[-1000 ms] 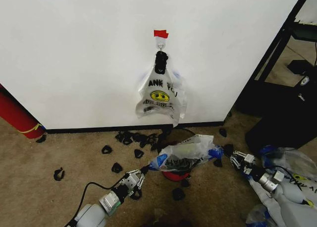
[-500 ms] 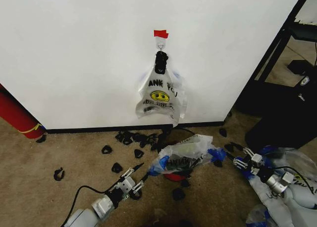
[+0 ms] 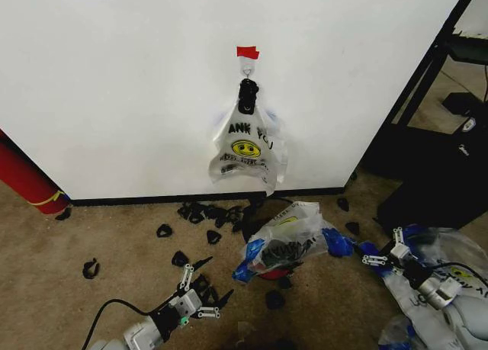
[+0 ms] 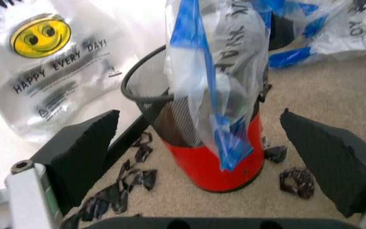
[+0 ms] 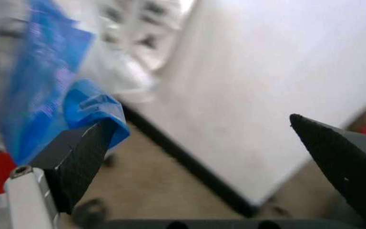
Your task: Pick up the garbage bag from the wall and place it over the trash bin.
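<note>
One garbage bag (image 3: pixel 293 239) draped over one trash bin (image 4: pixel 218 157); two grippers open.

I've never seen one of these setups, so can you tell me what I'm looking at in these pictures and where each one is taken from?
This is a two-armed wheeled robot. The wide picture comes from its head, looking down at a carpeted floor by the wall. The two close-ups come from cameras on its wrists.

The left end effector and right end effector are both open and hold nothing.

Between them stands the trash bin, black mesh with a red base, with the garbage bag draped over it. A matching bag hangs from a hook on the wall. Small black scraps litter the carpet.
</note>
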Robot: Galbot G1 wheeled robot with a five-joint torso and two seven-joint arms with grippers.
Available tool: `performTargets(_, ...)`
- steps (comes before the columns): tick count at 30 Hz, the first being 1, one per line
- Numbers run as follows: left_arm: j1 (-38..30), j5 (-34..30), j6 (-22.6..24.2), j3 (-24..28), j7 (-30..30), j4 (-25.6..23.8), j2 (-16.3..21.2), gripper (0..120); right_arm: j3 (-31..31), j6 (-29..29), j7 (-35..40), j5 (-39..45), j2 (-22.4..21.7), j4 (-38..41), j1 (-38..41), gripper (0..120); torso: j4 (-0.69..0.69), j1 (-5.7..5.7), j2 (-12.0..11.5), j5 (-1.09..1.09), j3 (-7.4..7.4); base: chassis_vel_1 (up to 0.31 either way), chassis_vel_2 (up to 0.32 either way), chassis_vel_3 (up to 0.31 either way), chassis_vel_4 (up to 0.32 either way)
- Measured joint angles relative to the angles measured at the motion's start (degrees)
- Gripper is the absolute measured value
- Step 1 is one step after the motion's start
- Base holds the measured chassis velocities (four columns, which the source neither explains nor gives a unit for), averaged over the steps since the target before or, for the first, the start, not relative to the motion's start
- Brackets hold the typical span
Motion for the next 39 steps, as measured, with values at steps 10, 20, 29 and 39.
performTargets(10, 1.91, 2.25, -1.67, -0.31, 2.42, -0.89, -1.75, 100, -0.79, -8.17, 18.62, -9.7, -0.58, 3.82, -5.84, 100, 0.0, 0.0, 0.0, 0.0, 0.0, 0.0, 0.0, 0.0, 0.0)
performTargets(20, 0.99, 2.49, -2.09, 0.15, 3.5, -0.31, -2.15, 100, 4.85, -3.35, -9.69, -3.84, -1.1, 1.66, -5.69, 100, 0.0, 0.0, 0.0, 0.01, 0.0, 0.0, 0.0, 0.0, 0.0)
performTargets(29, -3.96, -10.85, 3.77, -3.69, 4.15, -7.42, 1.17, 100, 8.31, -0.54, -17.89, 20.72, -0.09, 9.91, -3.74, 100, 0.01, 0.0, 0.0, -0.01, 0.01, 0.0, 0.0, 0.0, 0.0)
performTargets(39, -19.91, -36.08, 19.87, 4.01, -9.1, -4.7, 8.46, 100, -2.35, -7.55, 24.08, 6.92, 10.03, 29.33, 1.04, 100, 0.07, 0.0, 0.0, -0.02, 0.01, 0.0, 0.0, 0.0, 0.0)
